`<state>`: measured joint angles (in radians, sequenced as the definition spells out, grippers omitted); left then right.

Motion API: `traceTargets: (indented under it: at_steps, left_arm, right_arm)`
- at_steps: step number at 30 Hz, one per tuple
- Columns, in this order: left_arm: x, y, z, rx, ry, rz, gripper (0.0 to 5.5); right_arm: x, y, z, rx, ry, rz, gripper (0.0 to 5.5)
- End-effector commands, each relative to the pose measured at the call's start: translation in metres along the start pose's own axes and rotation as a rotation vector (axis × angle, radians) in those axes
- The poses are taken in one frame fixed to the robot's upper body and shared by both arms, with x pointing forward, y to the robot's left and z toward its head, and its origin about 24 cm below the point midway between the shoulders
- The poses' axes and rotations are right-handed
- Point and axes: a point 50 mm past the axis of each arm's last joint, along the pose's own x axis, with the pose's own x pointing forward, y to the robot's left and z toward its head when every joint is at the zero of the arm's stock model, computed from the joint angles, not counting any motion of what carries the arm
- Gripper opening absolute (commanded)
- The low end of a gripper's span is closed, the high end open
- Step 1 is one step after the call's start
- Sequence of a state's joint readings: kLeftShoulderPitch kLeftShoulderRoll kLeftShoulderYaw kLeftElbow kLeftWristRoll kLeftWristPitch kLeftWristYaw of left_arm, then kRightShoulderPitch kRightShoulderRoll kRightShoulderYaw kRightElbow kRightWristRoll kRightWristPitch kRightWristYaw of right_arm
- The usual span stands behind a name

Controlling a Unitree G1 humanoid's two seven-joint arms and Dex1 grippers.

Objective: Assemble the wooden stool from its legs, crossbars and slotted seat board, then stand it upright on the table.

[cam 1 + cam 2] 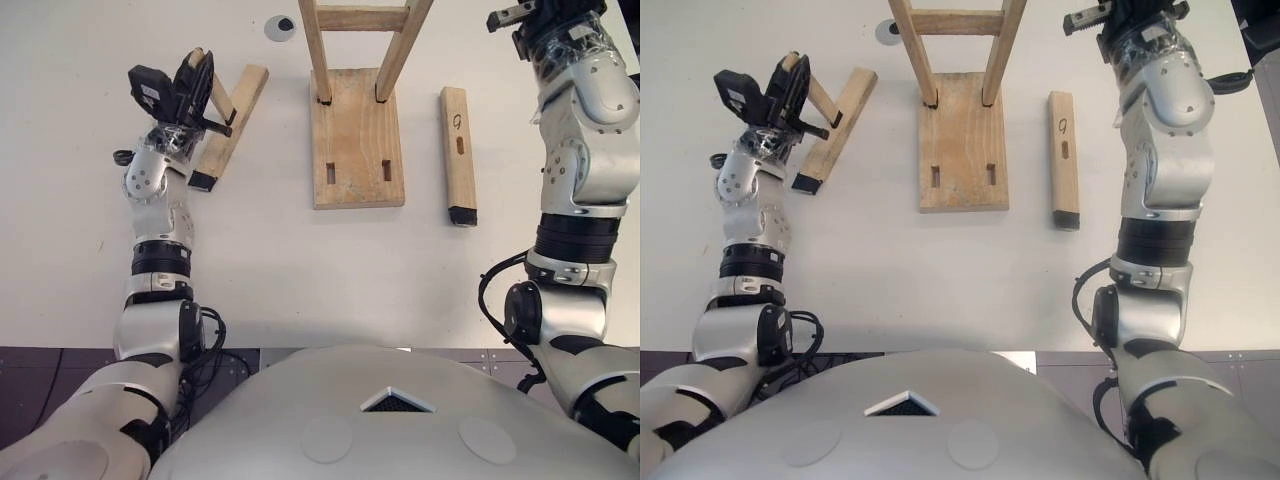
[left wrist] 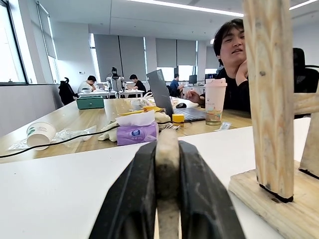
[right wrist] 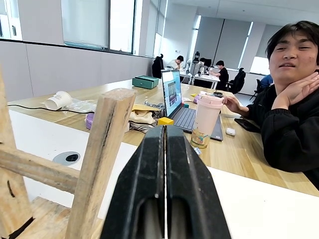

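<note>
Left gripper (image 1: 197,80) clamps the pale wooden leg frame (image 1: 236,115); square it over the slotted plank seat board (image 1: 357,150). Right gripper (image 3: 165,144) is pinched shut, empty.

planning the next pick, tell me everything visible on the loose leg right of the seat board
The loose leg is a pale wooden bar lying flat on the table, alongside the seat board on the robot's right, with a gap between. It has a dark slot near its middle, a pen mark beyond that, and a black cap on its near end. Only the table touches it.
</note>
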<state>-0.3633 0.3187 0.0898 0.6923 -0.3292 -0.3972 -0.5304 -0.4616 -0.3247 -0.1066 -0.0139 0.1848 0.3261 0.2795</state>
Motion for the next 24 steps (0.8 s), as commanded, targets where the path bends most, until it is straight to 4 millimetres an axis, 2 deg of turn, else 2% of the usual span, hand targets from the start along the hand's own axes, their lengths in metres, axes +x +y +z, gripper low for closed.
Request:
traceTargets:
  at_steps: [1, 2, 6, 11, 14, 19, 24]
  left_arm:
    - [-0.070, -0.015, -0.100, -0.126, 0.597, 0.039, 0.36]
    - [-0.068, -0.013, -0.098, -0.134, 0.579, 0.055, 0.74]
    - [-0.045, 0.013, -0.064, -0.104, 0.433, 0.068, 1.27]
    - [-0.028, 0.040, -0.029, -0.008, 0.532, 0.058, 2.10]
    - [-0.038, 0.041, -0.016, -0.101, 0.644, 0.023, 2.58]
    - [-0.062, 0.042, -0.014, -0.111, 0.761, 0.076, 3.34]
    - [-0.085, 0.042, -0.023, -0.099, 0.854, 0.079, 3.34]
  right_arm:
    - [0.005, 0.004, 0.005, -0.033, -0.017, 0.012, 0.00]
    - [0.005, 0.004, 0.005, -0.032, -0.015, 0.013, 0.00]
    - [0.006, 0.007, 0.001, -0.040, 0.003, 0.037, 0.00]
    - [0.008, 0.016, 0.003, -0.042, -0.013, 0.058, 0.00]
    - [0.007, 0.016, 0.003, -0.046, -0.014, 0.057, 0.00]
    - [0.004, 0.017, 0.001, -0.046, -0.007, 0.056, 0.00]
    - [0.002, 0.017, 0.000, -0.055, -0.006, 0.061, 0.00]
